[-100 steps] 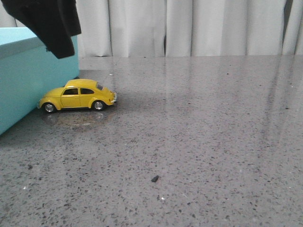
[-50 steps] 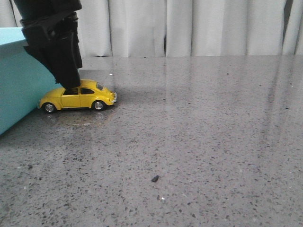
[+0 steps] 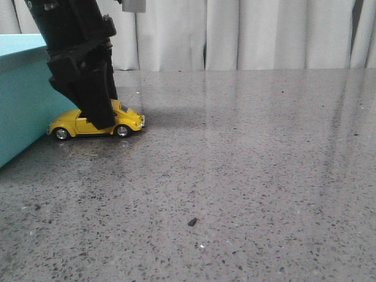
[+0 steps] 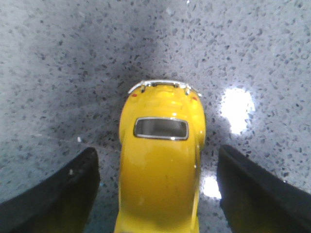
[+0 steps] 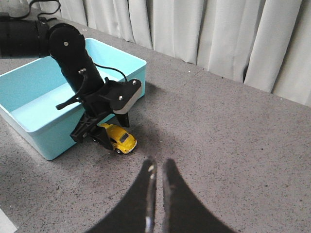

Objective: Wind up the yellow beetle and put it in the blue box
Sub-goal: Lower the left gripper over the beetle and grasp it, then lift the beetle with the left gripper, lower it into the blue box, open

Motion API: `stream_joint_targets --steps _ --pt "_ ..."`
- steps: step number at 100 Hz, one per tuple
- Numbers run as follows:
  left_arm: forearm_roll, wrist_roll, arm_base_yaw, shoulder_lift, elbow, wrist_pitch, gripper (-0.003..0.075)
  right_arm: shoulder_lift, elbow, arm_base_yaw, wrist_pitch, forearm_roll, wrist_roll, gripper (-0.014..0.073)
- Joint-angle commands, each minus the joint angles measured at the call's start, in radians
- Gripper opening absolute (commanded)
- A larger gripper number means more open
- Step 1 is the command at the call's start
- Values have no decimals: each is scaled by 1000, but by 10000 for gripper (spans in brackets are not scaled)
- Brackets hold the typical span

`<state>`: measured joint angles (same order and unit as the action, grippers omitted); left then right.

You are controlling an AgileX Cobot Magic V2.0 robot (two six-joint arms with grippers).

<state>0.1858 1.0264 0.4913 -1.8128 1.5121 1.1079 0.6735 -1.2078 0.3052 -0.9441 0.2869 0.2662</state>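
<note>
The left tool (image 4: 158,194) straddles the yellow beetle (image 3: 97,123), fingers (image 4: 53,194) spread and not touching it. The car stands on the surface (image 3: 247,164) just beside the blue box (image 3: 20,100). The right tool (image 5: 156,170) is almost closed.

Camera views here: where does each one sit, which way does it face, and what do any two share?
Front view: low over the table, facing forward to the curtains; shows the left hand down over the yellow beetle beside the blue box.
Left wrist view: on the left arm, looking down; beetle between its fingers.
Right wrist view: raised, showing the right hand almost closed.
All three views share the beetle.
</note>
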Motion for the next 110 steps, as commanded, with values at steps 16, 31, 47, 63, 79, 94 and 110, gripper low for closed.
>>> stream_joint_targets --steps 16,31,47,63,79,94,110 --pt "27 -2 -1 21 35 -15 472 1 -20 2 82 17 14 -44" --pt "29 -2 -1 21 35 -14 388 1 -20 2 84 18 14 -44" --pt "40 -2 0 21 35 -13 230 1 -20 2 89 18 14 -44" --pt "47 -2 0 25 35 -13 139 1 -20 2 89 18 14 -44" --pt "105 -4 9 31 100 21 87 1 -20 2 90 18 14 -44" --pt "139 -6 42 44 226 27 62 1 -20 2 91 18 14 -44" --pt "102 -121 72 51 414 27 62 1 -20 2 96 26 14 -44"
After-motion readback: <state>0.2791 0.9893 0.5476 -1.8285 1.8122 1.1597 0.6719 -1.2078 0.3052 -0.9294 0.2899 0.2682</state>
